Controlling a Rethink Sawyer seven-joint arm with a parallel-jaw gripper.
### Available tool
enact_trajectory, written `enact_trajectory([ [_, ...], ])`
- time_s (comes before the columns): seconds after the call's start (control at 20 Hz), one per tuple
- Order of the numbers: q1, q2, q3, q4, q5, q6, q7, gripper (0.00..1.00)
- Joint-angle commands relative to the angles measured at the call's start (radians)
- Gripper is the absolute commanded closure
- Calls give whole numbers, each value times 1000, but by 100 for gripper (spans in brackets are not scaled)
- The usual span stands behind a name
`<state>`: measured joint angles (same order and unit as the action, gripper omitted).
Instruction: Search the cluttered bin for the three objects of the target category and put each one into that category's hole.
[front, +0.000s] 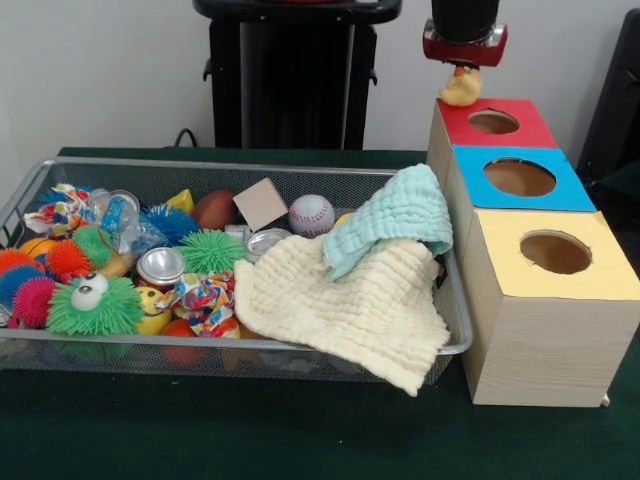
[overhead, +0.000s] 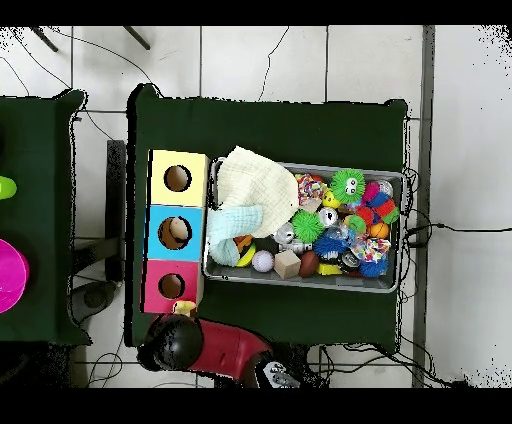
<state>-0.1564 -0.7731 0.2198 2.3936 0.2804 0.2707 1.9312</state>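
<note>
Dark green cloth covers the table (front: 300, 440), and on it sit, from largest to smallest, the wire mesh bin (front: 455, 345) full of toys, the wooden box (front: 545, 350) with three coloured tops, and the small things that matter now. The bin holds a cream cloth (front: 350, 315) spilling over its rim with a mint cloth (front: 395, 215) on top, spiky balls, crushed cans, a baseball (front: 311, 214) and a wooden block (front: 261, 203). On the box, the yellow hole (front: 556, 252) lies nearest the front camera, the blue hole (front: 519, 177) in the middle and the red hole (front: 493, 122) farthest back. The end effector (front: 463, 68) hangs at that far end, closed on a small yellow toy (front: 461, 90), seemingly a rubber duck, which dangles just behind the far edge of the red top, not yet over the opening. The red hole thus lies a little toward the front camera from the toy and just below it; the overhead view agrees, showing the toy at the red section's edge toward the robot. The toy looks rounded and compact, hanging with its longer side roughly vertical; which way it faces I cannot tell. I judge a short shift over the hole, then a release, is what remains for this piece.
</note>
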Motion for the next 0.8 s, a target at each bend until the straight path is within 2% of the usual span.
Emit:
enact_trajectory([
  [0.05, 4, -182, -42, -107, 76, 289, 272, 100],
  [0.25, -5, -266, -50, -121, 73, 428, 282, 100],
  [0.45, -11, -309, -56, -130, 94, 488, 266, 100],
  [0.8, -33, -314, -30, -120, 204, 406, 179, 100],
])
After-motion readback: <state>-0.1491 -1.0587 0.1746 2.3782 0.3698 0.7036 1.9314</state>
